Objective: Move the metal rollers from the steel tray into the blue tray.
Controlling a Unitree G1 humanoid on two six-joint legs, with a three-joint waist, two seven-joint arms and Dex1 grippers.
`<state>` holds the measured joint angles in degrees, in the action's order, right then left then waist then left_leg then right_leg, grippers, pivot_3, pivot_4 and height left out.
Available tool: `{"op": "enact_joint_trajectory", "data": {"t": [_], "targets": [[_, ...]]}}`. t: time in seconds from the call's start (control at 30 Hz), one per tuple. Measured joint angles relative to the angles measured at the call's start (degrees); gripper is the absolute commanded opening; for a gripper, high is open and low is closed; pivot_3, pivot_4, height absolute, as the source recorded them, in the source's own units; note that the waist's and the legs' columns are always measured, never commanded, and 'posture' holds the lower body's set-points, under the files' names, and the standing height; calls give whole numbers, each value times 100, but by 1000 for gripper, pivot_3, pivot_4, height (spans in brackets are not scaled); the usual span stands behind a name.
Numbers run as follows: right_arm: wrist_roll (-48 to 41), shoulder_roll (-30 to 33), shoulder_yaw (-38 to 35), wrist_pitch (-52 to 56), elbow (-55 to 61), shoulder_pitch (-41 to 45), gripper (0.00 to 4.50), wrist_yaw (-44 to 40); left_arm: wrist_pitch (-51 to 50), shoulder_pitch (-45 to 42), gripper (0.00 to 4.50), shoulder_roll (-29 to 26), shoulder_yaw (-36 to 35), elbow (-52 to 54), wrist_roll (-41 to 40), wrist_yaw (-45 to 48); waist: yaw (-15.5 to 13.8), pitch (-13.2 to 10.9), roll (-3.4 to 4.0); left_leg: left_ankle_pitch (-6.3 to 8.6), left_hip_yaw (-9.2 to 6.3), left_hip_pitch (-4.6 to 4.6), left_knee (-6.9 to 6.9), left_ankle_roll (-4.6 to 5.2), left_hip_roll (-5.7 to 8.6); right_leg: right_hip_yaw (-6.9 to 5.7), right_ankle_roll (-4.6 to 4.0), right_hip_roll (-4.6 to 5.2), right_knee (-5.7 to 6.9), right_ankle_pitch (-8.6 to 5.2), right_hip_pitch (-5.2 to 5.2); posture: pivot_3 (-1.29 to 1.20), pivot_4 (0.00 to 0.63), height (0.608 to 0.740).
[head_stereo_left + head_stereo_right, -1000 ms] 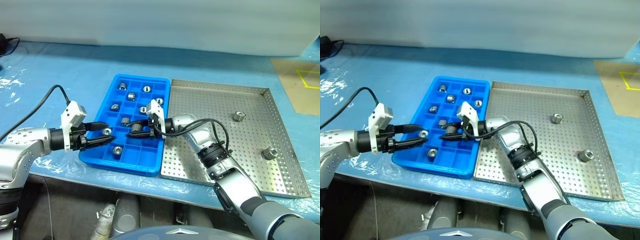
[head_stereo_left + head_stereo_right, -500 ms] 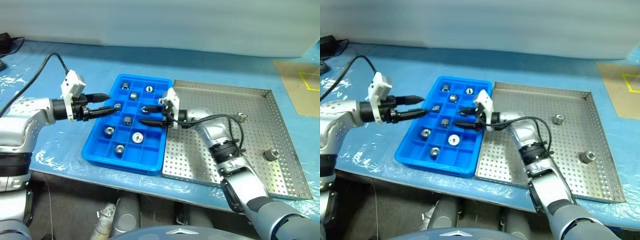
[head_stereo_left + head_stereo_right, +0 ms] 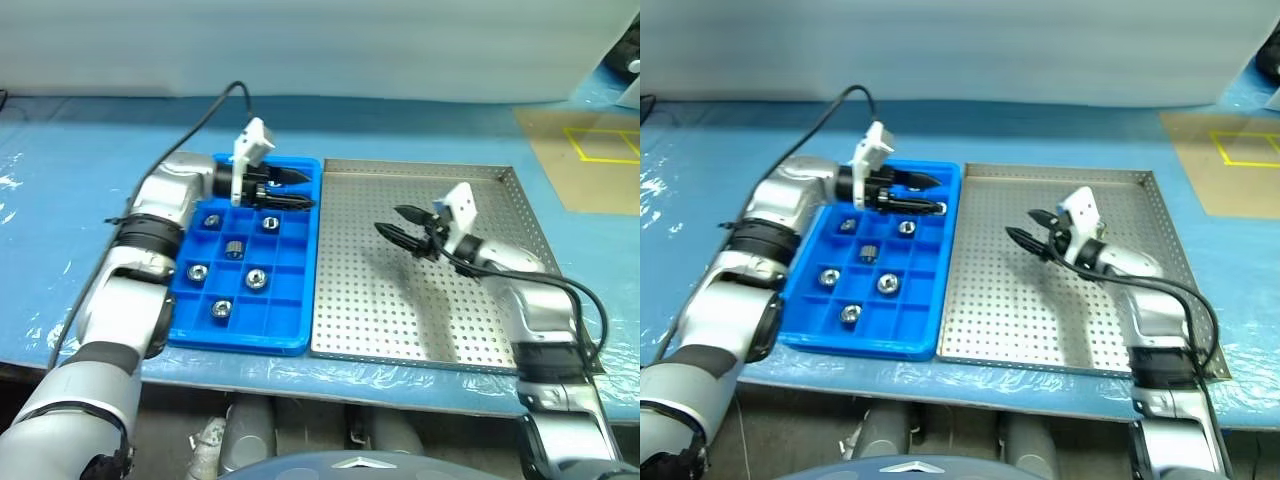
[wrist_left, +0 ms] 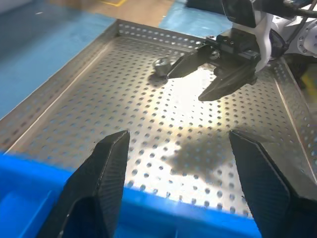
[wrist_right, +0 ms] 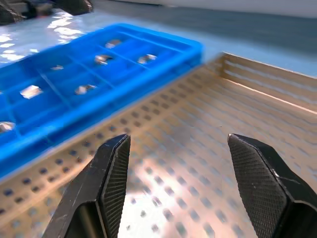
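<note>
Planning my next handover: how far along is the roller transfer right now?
Done: six metal rollers visibly sit in the blue tray's compartments. In hand: nothing; the left gripper over that tray's far end and the right gripper over the steel tray are both open and empty. Left: at least one roller lies on the steel tray beside the right gripper.

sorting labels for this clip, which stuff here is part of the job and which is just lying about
Job:
- metal rollers in the blue tray
- one roller left on the steel tray
- left gripper, right gripper, both open

Lying about:
- brown board
</note>
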<state>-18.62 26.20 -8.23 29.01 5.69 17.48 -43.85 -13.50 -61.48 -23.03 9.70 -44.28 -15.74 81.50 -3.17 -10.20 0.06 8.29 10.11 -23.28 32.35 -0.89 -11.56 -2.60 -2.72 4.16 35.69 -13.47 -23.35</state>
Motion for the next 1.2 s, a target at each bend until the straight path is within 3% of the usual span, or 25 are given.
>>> {"op": "enact_joint_trajectory", "data": {"t": [0.23, 0.43, 0.83, 1.2], "targets": [[-280, 127, -890, 320, 1057, -1048, 3199, 758, 750, -405, 3397, 881, 154, -918, 401, 467, 286, 2, 3, 19, 5, 16, 5, 40, 3, 5, 0, 0, -19, -1, 18, -520, 150, 740], [-161, 147, -1468, 150, 1116, -1387, 3199, 1466, 1107, -401, 3397, 1373, 203, -1290, 596, 728, 438, 2, 5, 30, 8, 17, 29, 55, 6, 16, 11, 2, -25, 6, 29, -576, 150, 740], [234, 187, -1700, -558, 254, -2048, 3199, 1893, 1227, -375, 3397, 1532, 176, -1446, 710, 832, 563, 4, 8, 49, 8, 5, 42, 91, 15, 18, 11, 10, -51, 6, 38, -546, 150, 740], [415, 191, -1364, -1112, -417, -1839, 3199, 1860, 1198, -281, 3397, 1320, 84, -1444, 727, 783, 561, 5, 9, 51, 7, 13, 46, 94, 7, 17, 11, 12, -55, 6, 56, -494, 150, 740]]}}
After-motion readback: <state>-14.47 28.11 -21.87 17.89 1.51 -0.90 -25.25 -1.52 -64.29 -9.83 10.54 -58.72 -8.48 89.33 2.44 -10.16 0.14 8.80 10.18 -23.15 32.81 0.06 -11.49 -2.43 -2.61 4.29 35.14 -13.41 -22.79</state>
